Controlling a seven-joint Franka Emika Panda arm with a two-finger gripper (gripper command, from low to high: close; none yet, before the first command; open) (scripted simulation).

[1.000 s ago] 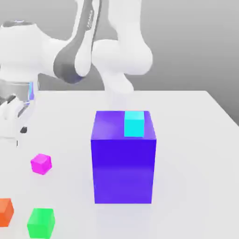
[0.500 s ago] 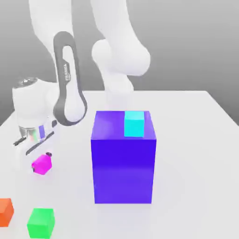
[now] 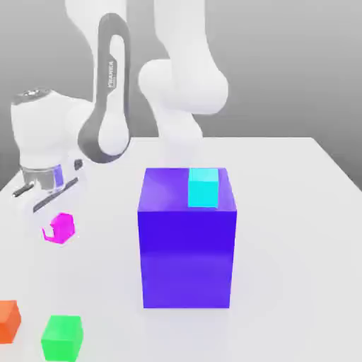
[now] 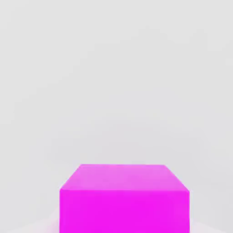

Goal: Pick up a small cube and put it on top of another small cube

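The small magenta cube (image 3: 62, 228) hangs a little above the white table at the exterior view's left, tilted, with my gripper (image 3: 56, 226) shut on it from above. In the hand view the same magenta cube (image 4: 124, 200) sits close under the camera. A small cyan cube (image 3: 203, 187) rests on top of the big blue-purple block (image 3: 187, 254) in the middle of the table, well to the right of my gripper and about level with it.
A green cube (image 3: 61, 338) and an orange cube (image 3: 7, 320) lie on the white table (image 3: 297, 233) near the front left corner, below the held cube. The arm's white links rise behind the big block.
My hand came down over the magenta cube, the fingers closed on it, and the cube has since risen slightly off the table.
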